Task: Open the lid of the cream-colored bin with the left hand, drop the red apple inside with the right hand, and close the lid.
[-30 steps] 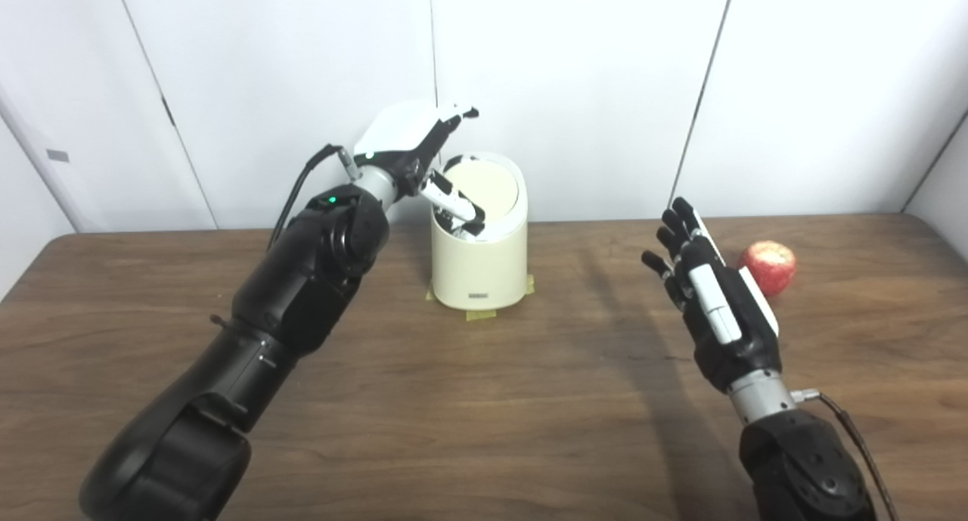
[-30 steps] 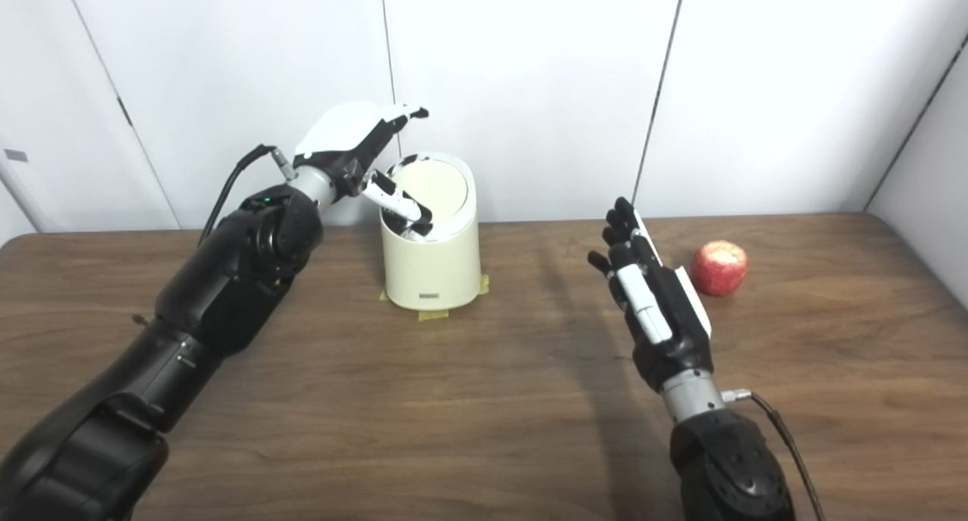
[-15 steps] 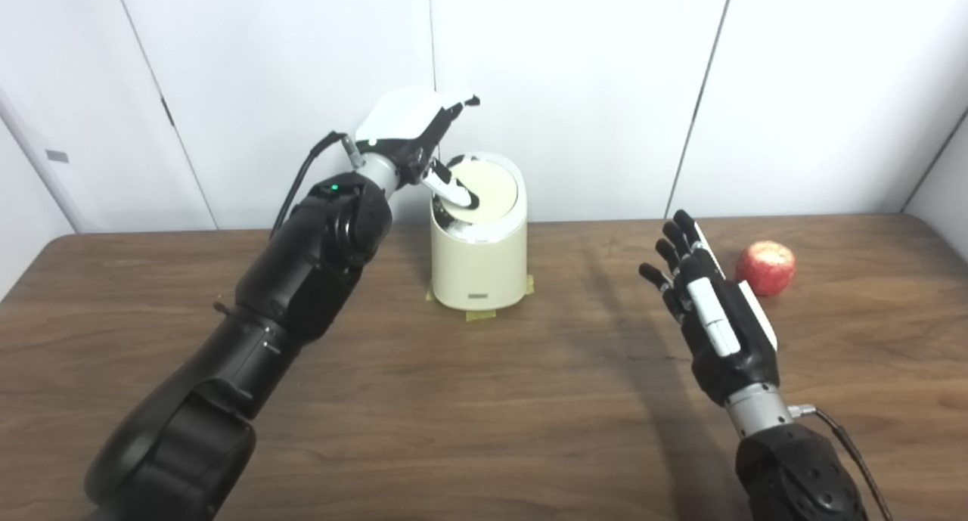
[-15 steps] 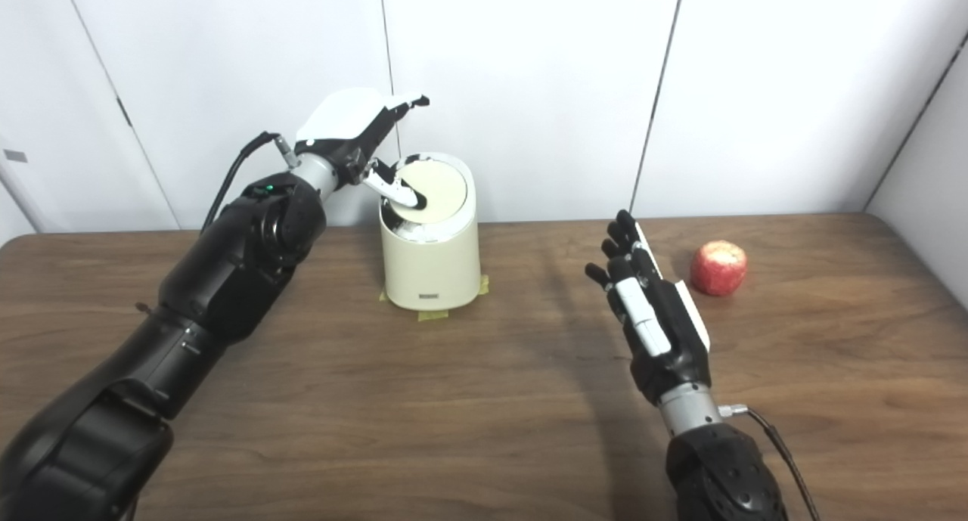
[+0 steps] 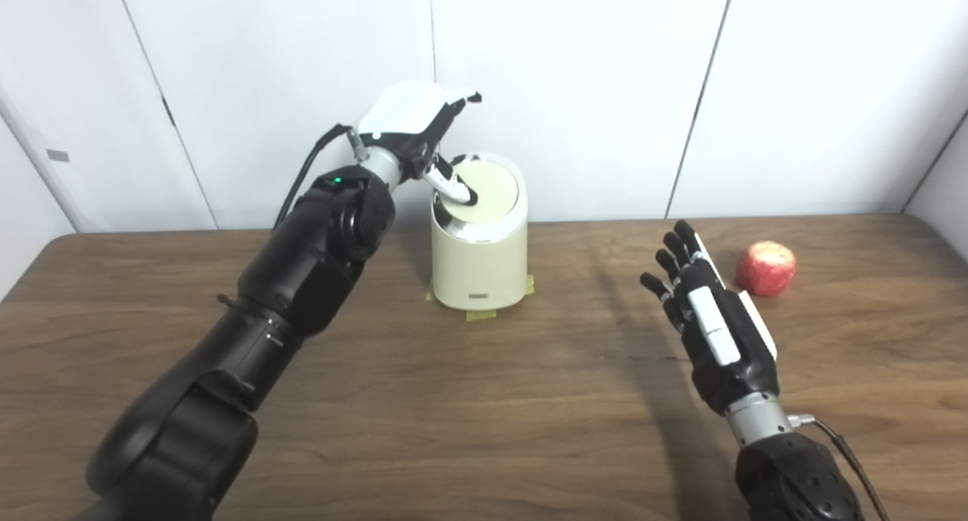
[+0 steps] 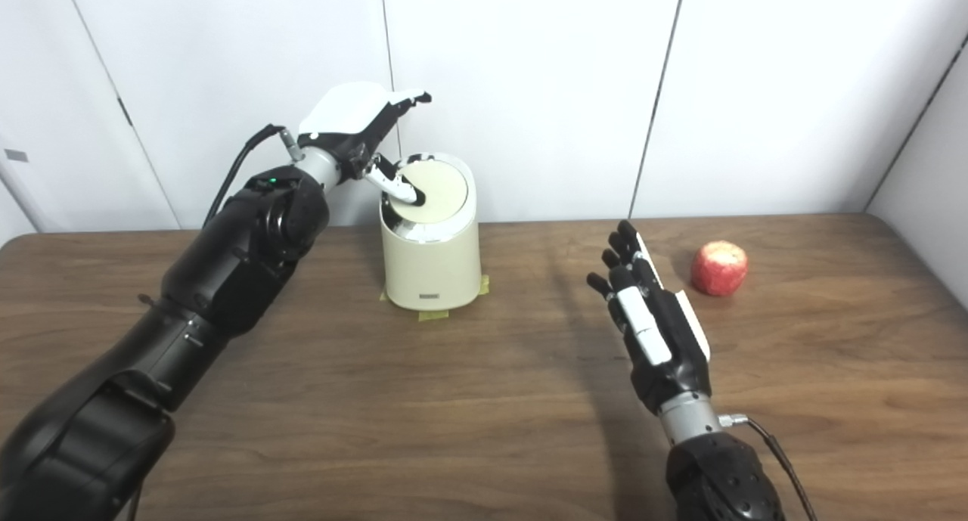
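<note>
Right hand (image 5: 718, 328) is nearest the camera, at about 4 o'clock on the wooden table (image 5: 484, 400). It floats above the wood, palm edge-on, fingers spread and pointing up toward the wall. Nothing in it.

Red apple (image 5: 767, 268) sits on the table just past that hand, at about 2 o'clock, near the right edge. Not touching the hand; clear gap between fingertips and fruit.

Cream-colored bin (image 5: 479, 260) stands upright toward 12 o'clock, close to the back edge, well apart from the apple. Yellow tape tabs (image 5: 479, 314) stick out from under its base at front and sides. Small dark label low on the front wall.

Swing lid (image 5: 489, 190) sits closed inside its chrome ring; the dark patch at the near-left is a reflection in the chrome. Can't tell what's inside the bin, the lid is closed.

Left hand (image 5: 412, 124) is up at the bin's 10 o'clock rim, white back plate facing up. One finger (image 5: 448, 188) pokes down onto the lid's near-left part, the rest stretch out over the rim. Fingers apart, gripping nothing, just pressing.

White wall panels (image 5: 575, 82) behind everything.
</note>
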Available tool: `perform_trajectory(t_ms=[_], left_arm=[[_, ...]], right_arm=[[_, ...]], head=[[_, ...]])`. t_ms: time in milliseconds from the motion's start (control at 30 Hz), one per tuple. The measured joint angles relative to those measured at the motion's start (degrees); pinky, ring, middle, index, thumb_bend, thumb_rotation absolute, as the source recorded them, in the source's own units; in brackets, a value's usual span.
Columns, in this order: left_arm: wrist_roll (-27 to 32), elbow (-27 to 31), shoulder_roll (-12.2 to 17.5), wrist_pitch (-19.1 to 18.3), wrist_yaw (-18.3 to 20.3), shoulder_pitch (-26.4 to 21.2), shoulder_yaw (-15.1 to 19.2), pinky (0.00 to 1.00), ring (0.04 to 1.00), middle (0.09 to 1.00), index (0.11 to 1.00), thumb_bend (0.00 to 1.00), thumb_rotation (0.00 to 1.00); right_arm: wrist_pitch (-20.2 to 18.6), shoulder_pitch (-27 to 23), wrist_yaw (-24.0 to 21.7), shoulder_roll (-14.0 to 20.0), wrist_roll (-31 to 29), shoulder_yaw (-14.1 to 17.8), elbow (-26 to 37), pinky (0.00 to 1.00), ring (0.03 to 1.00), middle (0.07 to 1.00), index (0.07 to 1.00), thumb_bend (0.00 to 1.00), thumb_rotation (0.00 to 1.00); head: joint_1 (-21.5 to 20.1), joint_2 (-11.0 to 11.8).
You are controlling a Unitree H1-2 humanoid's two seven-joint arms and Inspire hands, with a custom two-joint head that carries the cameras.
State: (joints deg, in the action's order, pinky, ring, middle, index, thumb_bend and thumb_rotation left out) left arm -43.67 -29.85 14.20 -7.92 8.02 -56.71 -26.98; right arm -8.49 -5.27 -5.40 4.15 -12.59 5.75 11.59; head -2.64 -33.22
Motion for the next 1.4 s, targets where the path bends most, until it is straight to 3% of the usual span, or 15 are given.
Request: perform_trajectory(t_ms=[233, 533, 667, 1033, 1133, 1200, 1400], left_arm=[[-2.3, 0.0, 0.1, 0.1, 0.1, -0.4, -1.9, 0.87, 0.900, 0.913, 0.935, 0.90, 0.09], [-7.9, 0.0, 0.7, 4.7, -0.7, -1.5, -5.5, 0.94, 0.921, 0.916, 0.940, 0.96, 0.08], [-9.0, 0.0, 0.7, 5.0, 0.6, -1.8, -6.4, 1.00, 0.959, 0.934, 0.946, 0.97, 0.09], [-10.2, 0.3, 0.5, 5.8, 3.5, -2.1, -7.6, 0.97, 0.946, 0.928, 0.926, 1.00, 0.07], [-10.2, 0.7, 0.6, 5.9, 4.0, -2.1, -7.5, 0.99, 0.946, 0.932, 0.930, 0.98, 0.07], [-9.7, 2.3, 0.7, 5.6, 5.2, -1.5, -6.5, 0.97, 0.938, 0.926, 0.923, 0.92, 0.10], [-4.5, 7.4, 0.7, 1.7, 7.9, 3.0, 0.4, 0.85, 0.906, 0.901, 0.891, 0.76, 0.19]], right_arm=[[0.0, 0.0, 0.0, 0.0, 0.0, 0.0, 0.0, 0.88, 0.979, 0.997, 0.991, 0.74, 0.71], [-0.3, 0.0, 0.4, -0.2, 0.5, -0.2, 0.2, 0.86, 0.976, 0.996, 0.989, 0.73, 0.71], [-0.3, 0.0, 0.4, -0.2, 0.4, -0.3, 0.3, 0.87, 0.975, 0.996, 0.988, 0.74, 0.70], [-1.7, 0.0, 1.2, -0.4, 0.3, -0.2, 1.7, 0.85, 0.962, 0.990, 0.989, 0.75, 0.69], [-1.9, 0.0, 1.4, -0.5, 0.3, -0.3, 1.9, 0.85, 0.963, 0.990, 0.991, 0.74, 0.69], [-1.9, 0.0, 1.4, -0.5, 0.3, -0.3, 1.9, 0.86, 0.966, 0.992, 0.991, 0.74, 0.70], [-1.9, 0.0, 1.3, -0.4, 0.3, -0.2, 1.9, 0.87, 0.973, 0.993, 0.987, 0.74, 0.71]], head=[[0.1, -0.3], [-0.2, -0.4], [-0.4, -0.5], [-0.8, -0.7], [-0.8, -0.8], [-0.9, -0.8], [-1.3, -0.7]])
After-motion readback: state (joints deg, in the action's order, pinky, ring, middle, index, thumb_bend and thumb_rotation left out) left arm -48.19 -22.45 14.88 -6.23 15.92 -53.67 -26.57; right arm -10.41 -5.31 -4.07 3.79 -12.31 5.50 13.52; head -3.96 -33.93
